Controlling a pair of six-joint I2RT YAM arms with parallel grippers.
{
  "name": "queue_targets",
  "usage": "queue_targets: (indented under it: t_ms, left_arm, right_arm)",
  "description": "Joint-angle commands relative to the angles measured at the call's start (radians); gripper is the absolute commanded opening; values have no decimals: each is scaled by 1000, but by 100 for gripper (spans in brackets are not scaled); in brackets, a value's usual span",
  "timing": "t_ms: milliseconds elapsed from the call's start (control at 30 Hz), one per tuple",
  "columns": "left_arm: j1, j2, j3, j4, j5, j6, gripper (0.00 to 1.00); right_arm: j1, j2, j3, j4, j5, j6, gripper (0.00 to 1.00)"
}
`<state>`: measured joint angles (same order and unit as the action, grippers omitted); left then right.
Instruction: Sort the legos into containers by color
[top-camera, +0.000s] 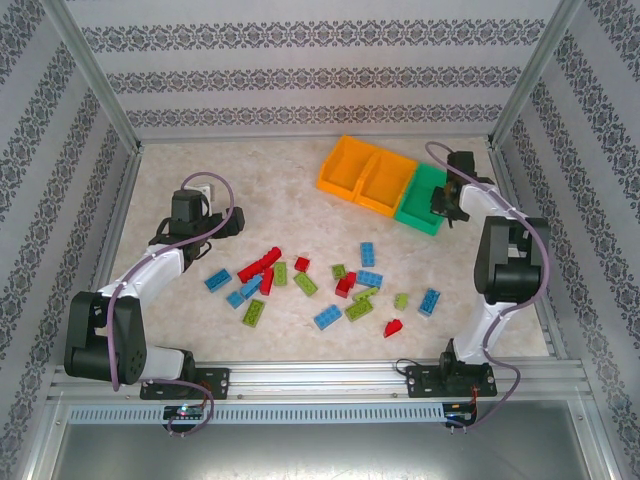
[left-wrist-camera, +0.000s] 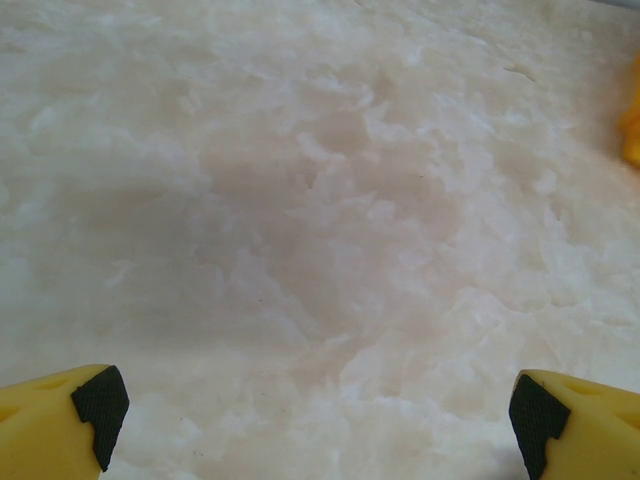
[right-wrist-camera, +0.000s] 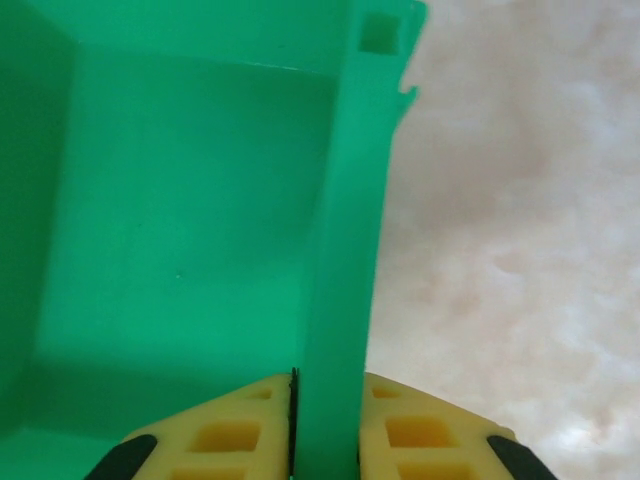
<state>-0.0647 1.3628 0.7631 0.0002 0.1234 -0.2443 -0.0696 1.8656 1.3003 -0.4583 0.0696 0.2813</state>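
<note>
Right hand (right-wrist-camera: 325, 445): clenched on the side wall of the green bin (right-wrist-camera: 180, 230). One yellow finger (right-wrist-camera: 215, 440) sits inside the bin and the other outside, over the pale mottled surface (right-wrist-camera: 500, 220). The wall runs straight up the frame between them. The right wrist view gives the bin's inside: plain green floor and walls.

The top view places the right hand (top-camera: 447, 203) at the right edge of that bin, in the upper right of the frame. The grip itself is too small to read there.

Left hand (left-wrist-camera: 320, 425): released, with the black-padded fingertips (left-wrist-camera: 100, 405) spread to the lower corners of its wrist view and bare surface between them. There is an orange sliver at the right edge; I cannot tell what it is. In the top view the left hand (top-camera: 200, 197) sits left of centre, well apart from the bins.

Containers: three in a slanted row, side by side, upper right of centre in the top view. The two orange bins (top-camera: 350, 165) are on the left and the green bin is at the right end. From above, the orange interiors read plain orange.

Legos (top-camera: 369, 279): loose on the surface in the lower centre of the top view, between the arms, with red, blue and lime green mixed. A red cluster (top-camera: 258, 267) lies toward the left, and a lone red piece (top-camera: 393, 327) lies lowest.
</note>
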Motion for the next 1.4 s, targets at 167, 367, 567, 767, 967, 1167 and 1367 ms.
queue_targets:
  t_ms: [167,367,567,767,967,1167,1367]
  left_arm:
    - [-9,-55,-25,-15,-20,0,100]
    - [-9,-85,-50,-9,-13,2,100]
    - [-9,-98,-67,-6,-9,9,99]
    - [-8,-97,-68,10,15,17,100]
    - [-10,-79,-72,50,53,17,100]
    - [-17,-29,-56,58,66,12,100]
    - [-24,-10,-26,51,136,-32,100]
  right_arm:
    - [133,44,78,6,-47,-109,14]
    - [172,43,61,23,-74,-192,14]
    - [179,1,10,67,-104,-217,18]
    - [184,-70,-29,102,-77,-212,48]
    - [193,-278,-144,101,-127,-145,82]
    - [344,-368,-224,-17,-87,-45,81]
    - [470,-301,-279,-2,-71,153,81]
